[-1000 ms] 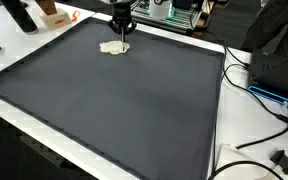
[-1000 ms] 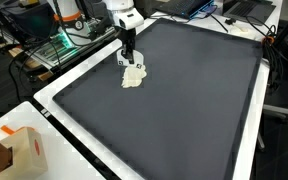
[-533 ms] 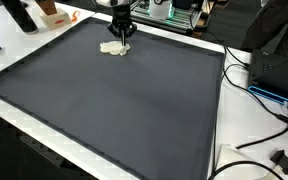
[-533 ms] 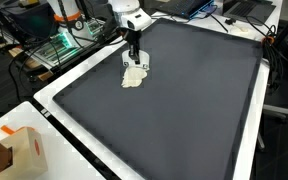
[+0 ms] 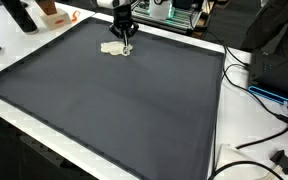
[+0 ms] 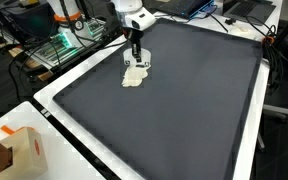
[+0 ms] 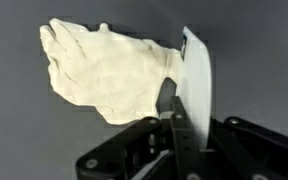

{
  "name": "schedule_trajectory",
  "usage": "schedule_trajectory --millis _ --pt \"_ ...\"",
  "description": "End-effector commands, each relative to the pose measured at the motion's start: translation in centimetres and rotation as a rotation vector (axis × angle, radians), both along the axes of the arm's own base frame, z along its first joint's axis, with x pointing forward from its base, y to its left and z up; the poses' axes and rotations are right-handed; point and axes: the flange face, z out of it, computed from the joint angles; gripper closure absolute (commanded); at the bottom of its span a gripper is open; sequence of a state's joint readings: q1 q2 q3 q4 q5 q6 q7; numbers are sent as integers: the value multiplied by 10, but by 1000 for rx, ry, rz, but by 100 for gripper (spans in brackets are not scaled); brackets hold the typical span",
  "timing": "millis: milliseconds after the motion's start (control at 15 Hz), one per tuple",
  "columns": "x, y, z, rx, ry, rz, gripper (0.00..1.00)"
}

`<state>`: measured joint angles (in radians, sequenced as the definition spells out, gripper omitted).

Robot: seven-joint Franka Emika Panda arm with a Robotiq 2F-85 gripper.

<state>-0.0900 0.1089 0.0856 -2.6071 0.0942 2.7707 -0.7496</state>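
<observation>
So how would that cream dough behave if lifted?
Likely floppy: the cream dough lies flattened with soft creases, so it should drape from the scraper at its edge. Probably light; pushed on the dark mat, it may bunch.

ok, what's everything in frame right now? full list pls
dough: 1, cream-white, flattened, on the mat near one edge, under the gripper
mat: 1, dark grey, covers most of the table
table: 1, white, shows as a border around the mat
cardboard box: 1, tan with orange marks, at a table corner off the mat
cables: several, black, beside the table off the mat
electronics: 1 cluster, green-lit, beyond the table near the arm
gripper: 1, black with a white wrist, pointing down at the dough's edge; in the wrist view the jaws hold a flat white scraper at that edge
</observation>
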Motion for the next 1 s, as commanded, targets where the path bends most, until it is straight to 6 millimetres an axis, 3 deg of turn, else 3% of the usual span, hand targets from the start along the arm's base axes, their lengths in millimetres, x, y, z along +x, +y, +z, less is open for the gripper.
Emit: schedule_trajectory --millis 0,400,933 --pt "-13 16 3 37 61 39 99" --pt "-17 30 25 29 89 26 99" --pt "-12 43 87 -22 -61 -108 99"
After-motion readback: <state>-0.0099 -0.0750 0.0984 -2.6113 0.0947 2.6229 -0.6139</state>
